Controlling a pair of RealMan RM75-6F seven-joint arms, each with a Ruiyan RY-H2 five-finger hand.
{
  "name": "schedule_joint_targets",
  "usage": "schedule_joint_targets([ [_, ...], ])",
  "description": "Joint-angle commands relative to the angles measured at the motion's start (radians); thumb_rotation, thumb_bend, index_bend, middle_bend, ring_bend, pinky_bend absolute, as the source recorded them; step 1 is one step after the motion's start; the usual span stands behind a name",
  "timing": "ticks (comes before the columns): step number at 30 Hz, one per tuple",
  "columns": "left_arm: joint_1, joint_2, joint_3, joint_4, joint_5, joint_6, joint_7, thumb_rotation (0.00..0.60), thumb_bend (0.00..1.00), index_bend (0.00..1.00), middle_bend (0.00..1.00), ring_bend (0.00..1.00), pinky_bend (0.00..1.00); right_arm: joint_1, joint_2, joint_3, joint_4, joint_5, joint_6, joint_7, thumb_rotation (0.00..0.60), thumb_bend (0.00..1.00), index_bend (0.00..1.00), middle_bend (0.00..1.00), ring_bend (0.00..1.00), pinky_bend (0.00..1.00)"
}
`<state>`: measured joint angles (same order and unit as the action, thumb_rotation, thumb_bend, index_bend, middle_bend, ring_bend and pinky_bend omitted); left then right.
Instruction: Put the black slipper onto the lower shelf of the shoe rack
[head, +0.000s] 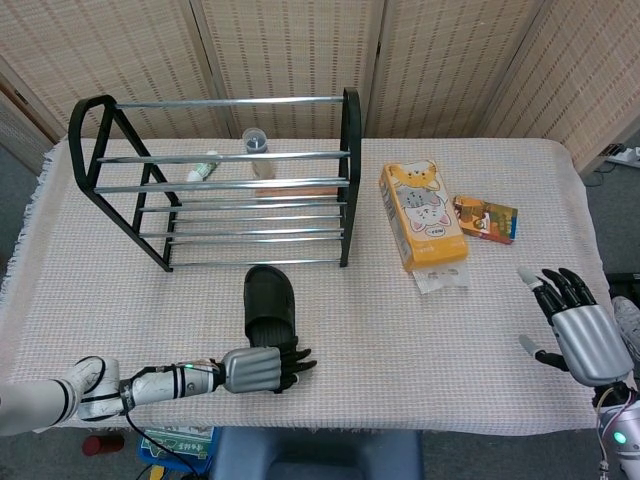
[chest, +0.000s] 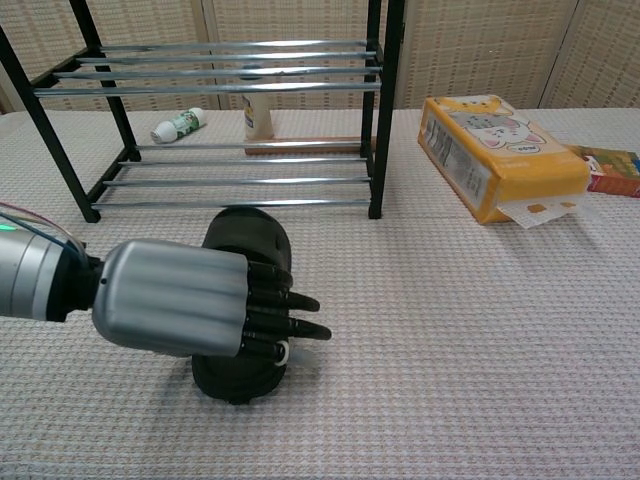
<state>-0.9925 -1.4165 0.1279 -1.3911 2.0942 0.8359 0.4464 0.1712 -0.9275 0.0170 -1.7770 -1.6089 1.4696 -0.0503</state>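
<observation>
The black slipper (head: 268, 305) (chest: 247, 243) lies flat on the tablecloth just in front of the shoe rack (head: 220, 180) (chest: 240, 90), toe towards it. My left hand (head: 262, 368) (chest: 190, 298) reaches over the slipper's near heel end, fingers stretched out to the right and holding nothing. Whether the palm touches the slipper is hidden. My right hand (head: 577, 330) hovers open at the table's right edge, far from the slipper. The rack's lower shelf (chest: 240, 180) has nothing on it.
A small bottle (chest: 179, 125) and a cup (head: 255, 141) lie behind the rack. An orange tissue pack (head: 420, 215) (chest: 500, 150) and a small colourful box (head: 486, 218) sit to the right.
</observation>
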Motion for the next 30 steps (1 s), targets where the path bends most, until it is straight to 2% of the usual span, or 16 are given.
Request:
schedule_joint_targets([
  [1,-0.007,0.009,-0.018,-0.032,-0.032,-0.04,0.041,0.6,0.23,0.09,0.01,0.01,0.21,-0.005,-0.001,0.001,0.005,-0.003,0.005,0.007,0.6,0.22,0.0,0.2,0.15,0.09],
  [8,-0.018,0.006,-0.017,-0.049,-0.054,-0.068,0.065,0.6,0.23,0.15,0.01,0.01,0.21,-0.015,-0.004,0.003,0.016,-0.003,0.013,0.021,0.6,0.22,0.0,0.2,0.15,0.09],
  [13,-0.03,0.0,-0.007,-0.04,-0.054,-0.061,0.044,0.6,0.23,0.25,0.06,0.04,0.21,-0.019,-0.003,0.006,0.02,-0.006,0.015,0.026,0.6,0.22,0.0,0.2,0.15,0.09],
  [20,-0.045,-0.008,0.004,-0.03,-0.061,-0.062,0.023,0.6,0.23,0.29,0.08,0.07,0.21,-0.024,-0.003,0.011,0.022,-0.002,0.016,0.032,0.6,0.22,0.0,0.2,0.15,0.09],
  [25,-0.059,-0.012,0.019,-0.025,-0.053,-0.048,-0.011,0.6,0.23,0.39,0.16,0.15,0.28,-0.027,-0.004,0.015,0.025,0.0,0.018,0.035,0.6,0.22,0.0,0.2,0.15,0.09],
  [30,-0.064,-0.004,0.037,-0.018,-0.026,0.008,-0.042,0.6,0.23,0.48,0.28,0.24,0.4,-0.03,-0.004,0.018,0.024,0.0,0.019,0.035,0.6,0.22,0.0,0.2,0.15,0.09],
])
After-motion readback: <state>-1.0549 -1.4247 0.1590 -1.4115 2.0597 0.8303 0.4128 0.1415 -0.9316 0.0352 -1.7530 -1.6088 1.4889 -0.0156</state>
